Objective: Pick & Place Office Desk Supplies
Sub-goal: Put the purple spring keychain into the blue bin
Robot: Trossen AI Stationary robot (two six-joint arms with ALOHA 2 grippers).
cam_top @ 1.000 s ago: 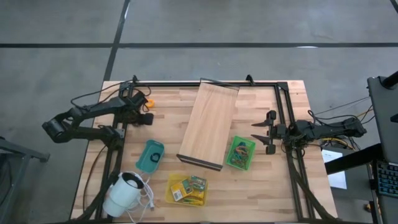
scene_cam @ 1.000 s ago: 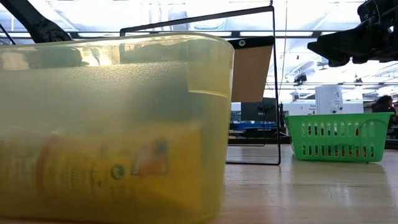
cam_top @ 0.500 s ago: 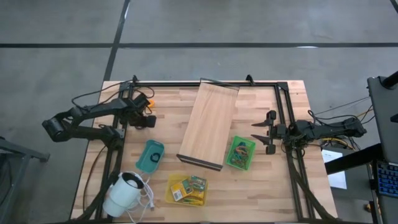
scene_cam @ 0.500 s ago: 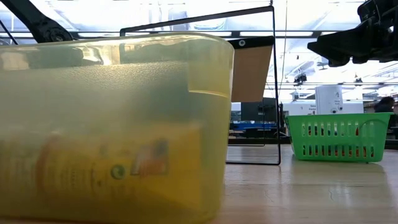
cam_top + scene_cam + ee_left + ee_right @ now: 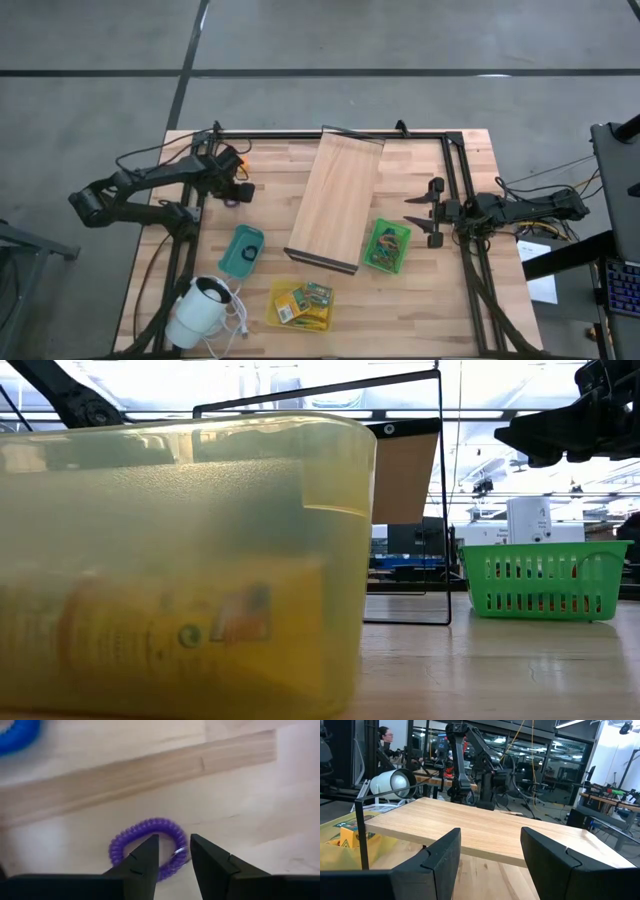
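A purple coil ring (image 5: 145, 827) is at the table's far left, and my left gripper (image 5: 173, 840) points down at it, part open; in the high view the gripper (image 5: 232, 190) covers most of the ring. An orange item (image 5: 241, 158) shows just beyond the gripper. A blue coil ring (image 5: 15, 732) lies farther off on the wood. My right gripper (image 5: 425, 212) hangs open and level at the right side, aimed at the sloping wooden board (image 5: 335, 200), with nothing between its fingers (image 5: 440, 857). My left gripper has the purple ring's coiled band (image 5: 179, 851) between its two fingers, one finger inside the loop and one outside. The fingers come from above, pointing down, across the band. Whether the ring is off the wood, I cannot tell.
A teal tray (image 5: 241, 250), a yellow bin (image 5: 301, 303) with packets and a green basket (image 5: 387, 245) stand along the near half. A white round corded device (image 5: 200, 308) sits at the near left corner. A black frame (image 5: 330, 135) rims the table.
My left gripper has turned a little at the wrist and edged toward the table's middle; the purple ring now peeks out under it in the high view. Its finger gap looks unchanged.
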